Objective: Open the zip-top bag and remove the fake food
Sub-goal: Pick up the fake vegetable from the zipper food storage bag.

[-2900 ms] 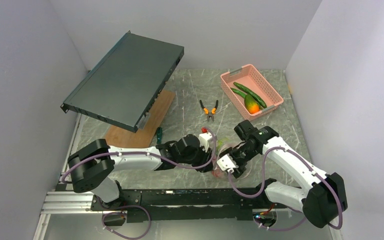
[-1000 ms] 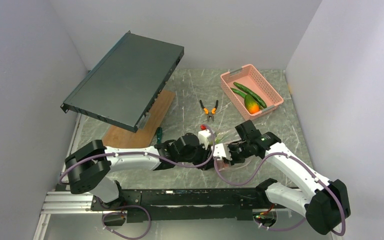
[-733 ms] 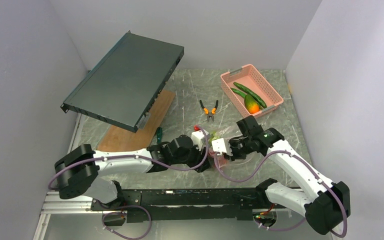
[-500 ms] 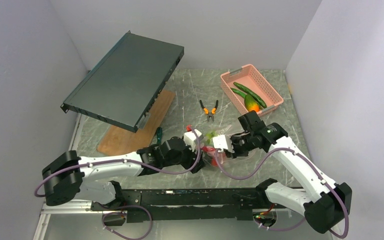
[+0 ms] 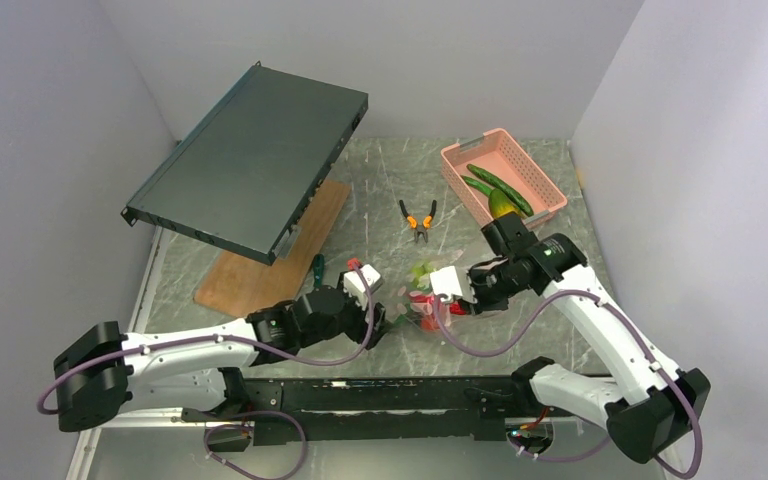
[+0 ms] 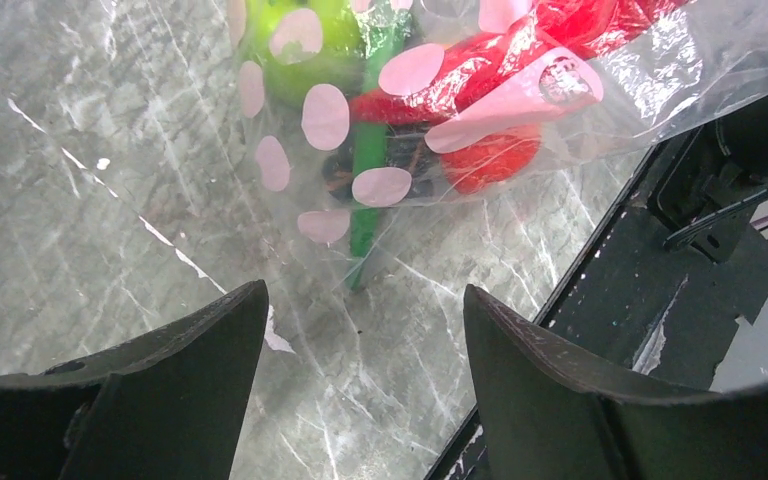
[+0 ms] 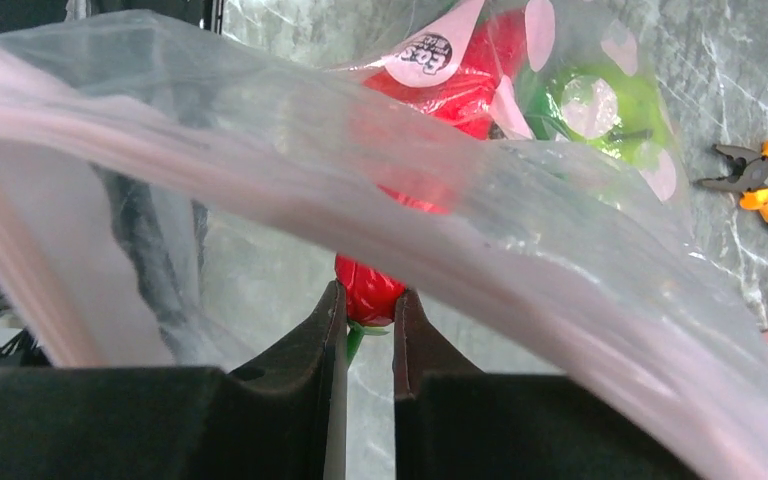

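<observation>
Marble tabletop [image 5: 380, 180]: right claw [image 7: 368, 300] pinches red chili pepper in zip-top bag [image 7: 520, 230]; left claw [image 6: 365, 295] gapes just beside it.

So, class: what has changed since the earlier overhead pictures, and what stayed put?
The left gripper opened, let go of the zip-top bag and drew back toward its base. The right gripper, shut on the red chili pepper, began drawing it out of the bag. The pink basket and pliers stayed put.

White link shells, black joint housings noted on left arm [image 5: 190, 345] and right arm [image 5: 610, 332]. Purple cable looped along each. Both bolted to black base rail [image 5: 380, 395]. Dark, matte fingers on left gripper [image 6: 360, 300].
</observation>
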`<state>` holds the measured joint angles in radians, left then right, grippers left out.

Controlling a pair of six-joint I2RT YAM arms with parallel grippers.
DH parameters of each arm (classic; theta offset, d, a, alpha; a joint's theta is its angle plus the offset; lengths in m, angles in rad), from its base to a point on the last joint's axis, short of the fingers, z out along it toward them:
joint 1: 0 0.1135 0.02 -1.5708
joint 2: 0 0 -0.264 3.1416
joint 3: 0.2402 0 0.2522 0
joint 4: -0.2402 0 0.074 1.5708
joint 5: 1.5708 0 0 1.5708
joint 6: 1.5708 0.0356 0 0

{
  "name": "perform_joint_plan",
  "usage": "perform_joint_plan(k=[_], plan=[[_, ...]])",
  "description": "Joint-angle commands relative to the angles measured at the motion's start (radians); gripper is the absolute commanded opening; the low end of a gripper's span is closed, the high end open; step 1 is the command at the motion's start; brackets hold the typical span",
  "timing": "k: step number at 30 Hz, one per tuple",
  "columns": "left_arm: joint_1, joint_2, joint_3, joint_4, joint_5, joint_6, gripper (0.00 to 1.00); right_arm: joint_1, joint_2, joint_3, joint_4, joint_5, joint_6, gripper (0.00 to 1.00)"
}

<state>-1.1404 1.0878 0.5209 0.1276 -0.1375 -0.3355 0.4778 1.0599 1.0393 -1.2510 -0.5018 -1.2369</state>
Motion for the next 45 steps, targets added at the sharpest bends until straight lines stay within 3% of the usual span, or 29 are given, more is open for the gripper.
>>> perform_joint_plan(k=[1,8,19,29,35,45], plan=[[-0.005,-0.063,-0.03,0.082,-0.044,0.02,0.78,-0.015,-0.044,0.062,-0.053,0.054,-0.014,0.0],[-0.006,-0.124,-0.088,0.146,-0.072,-0.028,0.99,-0.065,-0.086,0.128,-0.111,0.045,-0.028,0.0],[0.002,-0.174,-0.081,0.114,-0.048,-0.017,1.0,-0.181,-0.143,0.179,-0.244,0.059,-0.079,0.0],[0.002,-0.127,-0.037,0.092,-0.006,0.02,1.0,-0.2,-0.258,0.17,-0.252,0.073,0.003,0.0],[-0.025,-0.068,0.037,0.132,0.083,0.16,1.0,-0.228,-0.311,0.145,-0.251,0.088,0.045,0.0],[-0.281,0.052,0.094,0.332,-0.078,0.648,1.0,-0.299,-0.378,0.128,-0.254,0.05,0.102,0.0]])
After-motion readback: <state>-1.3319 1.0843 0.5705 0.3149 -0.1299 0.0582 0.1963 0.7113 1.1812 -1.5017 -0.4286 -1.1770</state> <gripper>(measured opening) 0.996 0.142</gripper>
